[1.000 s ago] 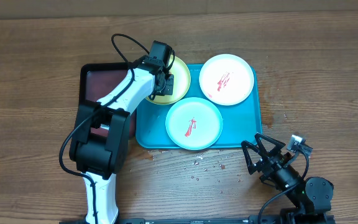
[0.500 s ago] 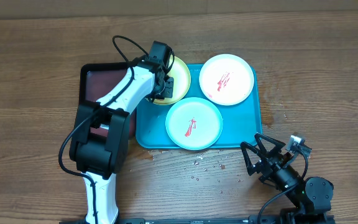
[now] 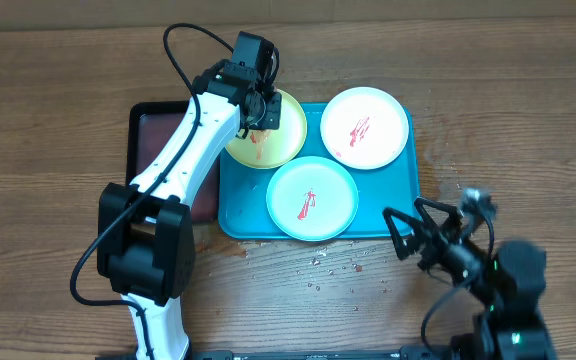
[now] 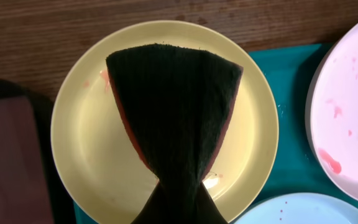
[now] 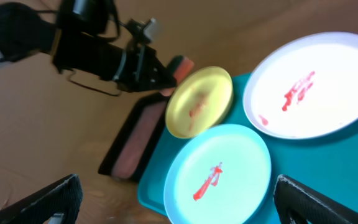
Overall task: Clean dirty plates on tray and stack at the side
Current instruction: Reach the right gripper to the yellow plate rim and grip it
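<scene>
Table (image 3: pixel 48 100): left gripper (image 3: pixel 260 112), sponge (image 4: pixel 173 112) now farther back.

The bench (image 3: pixel 48 100) is brown with wood grain, the tray (image 3: pixel 398 205) turquoise-blue, the smaller tray (image 3: pixel 153 135) dark red with a black rim, the yellow-green plate (image 3: pixel 280 147) faintly smudged red, the white plate (image 3: pixel 383 120) and the pale mint plate (image 3: pixel 328 190) streaked bright red, and the sponge (image 4: pixel 173 112) black with an orange-red edge.

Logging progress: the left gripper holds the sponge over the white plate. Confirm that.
Wrong plate: the left gripper holds the sponge over the yellow plate; the left wrist view shows it.
</scene>
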`<state>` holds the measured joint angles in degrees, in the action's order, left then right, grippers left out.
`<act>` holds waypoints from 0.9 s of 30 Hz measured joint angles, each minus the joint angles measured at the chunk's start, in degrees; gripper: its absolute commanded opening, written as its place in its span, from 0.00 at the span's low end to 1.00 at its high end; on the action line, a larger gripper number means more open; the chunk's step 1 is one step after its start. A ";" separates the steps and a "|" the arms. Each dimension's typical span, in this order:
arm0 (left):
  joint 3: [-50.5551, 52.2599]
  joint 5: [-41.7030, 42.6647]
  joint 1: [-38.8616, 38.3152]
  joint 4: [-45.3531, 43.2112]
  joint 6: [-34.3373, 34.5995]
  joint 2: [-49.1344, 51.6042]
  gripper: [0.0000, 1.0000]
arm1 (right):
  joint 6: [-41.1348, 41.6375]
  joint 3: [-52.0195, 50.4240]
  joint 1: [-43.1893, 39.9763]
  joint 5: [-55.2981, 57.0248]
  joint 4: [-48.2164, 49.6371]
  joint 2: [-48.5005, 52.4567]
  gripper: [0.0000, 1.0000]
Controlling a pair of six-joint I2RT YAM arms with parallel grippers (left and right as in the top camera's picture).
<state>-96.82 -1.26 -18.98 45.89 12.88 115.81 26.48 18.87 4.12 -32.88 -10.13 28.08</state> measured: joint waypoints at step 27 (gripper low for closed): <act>1.75 6.93 4.98 -4.04 -1.33 2.36 0.04 | -16.83 45.42 22.88 21.24 -7.43 64.48 0.58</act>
<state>-95.07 5.67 -14.00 41.85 11.55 118.17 9.65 64.29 27.00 -11.64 -17.56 92.55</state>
